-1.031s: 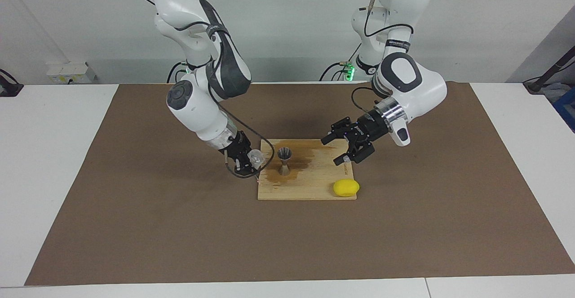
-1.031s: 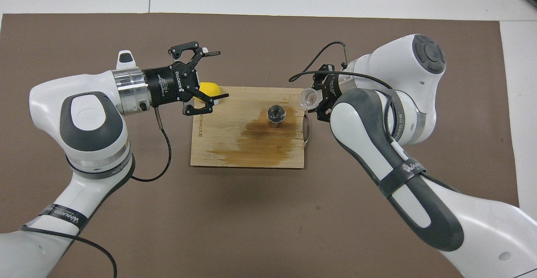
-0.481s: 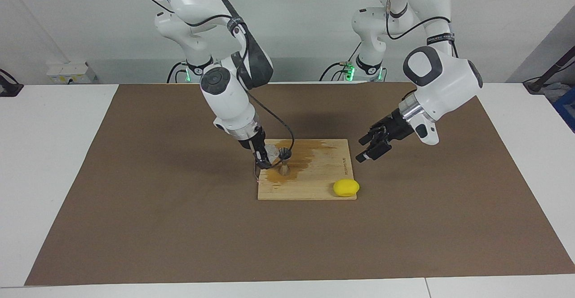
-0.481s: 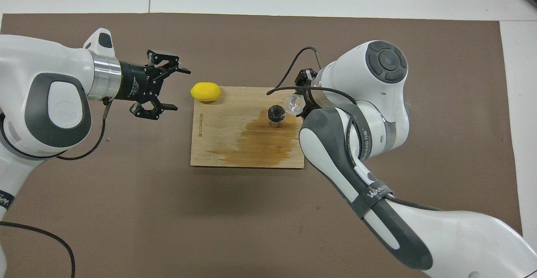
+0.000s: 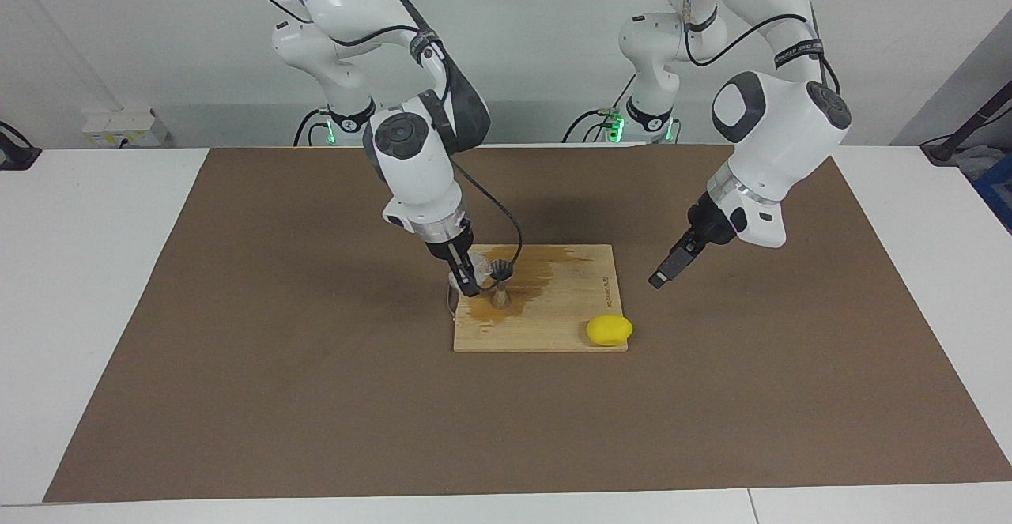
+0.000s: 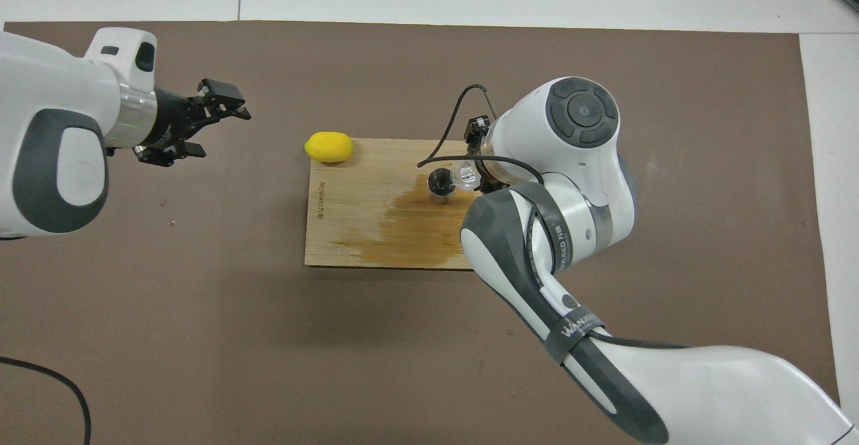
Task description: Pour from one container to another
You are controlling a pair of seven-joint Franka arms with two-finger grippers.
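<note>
The clear cup [image 5: 477,269] [image 6: 465,175] is held just above the wooden board [image 5: 569,311] [image 6: 356,190], right beside the top of the metal jigger [image 5: 500,281] [image 6: 441,182]. My right gripper [image 5: 469,275] is shut on the cup; in the overhead view the wrist covers most of its fingers. The jigger stands upright on the board, near the right arm's end of it. Whether cup and jigger touch I cannot tell. My left gripper [image 5: 658,278] [image 6: 225,133] hangs open and empty over the brown mat, off the board toward the left arm's end.
A yellow lemon [image 5: 609,330] [image 6: 328,147] lies at the board's corner farthest from the robots, toward the left arm's end. A dark wet stain [image 6: 416,223] spreads over the board around the jigger. A brown mat [image 5: 316,397] covers the table.
My right gripper carried the cup from the board's edge to the jigger's top. The left gripper drew away from over the board toward its own end of the table.
</note>
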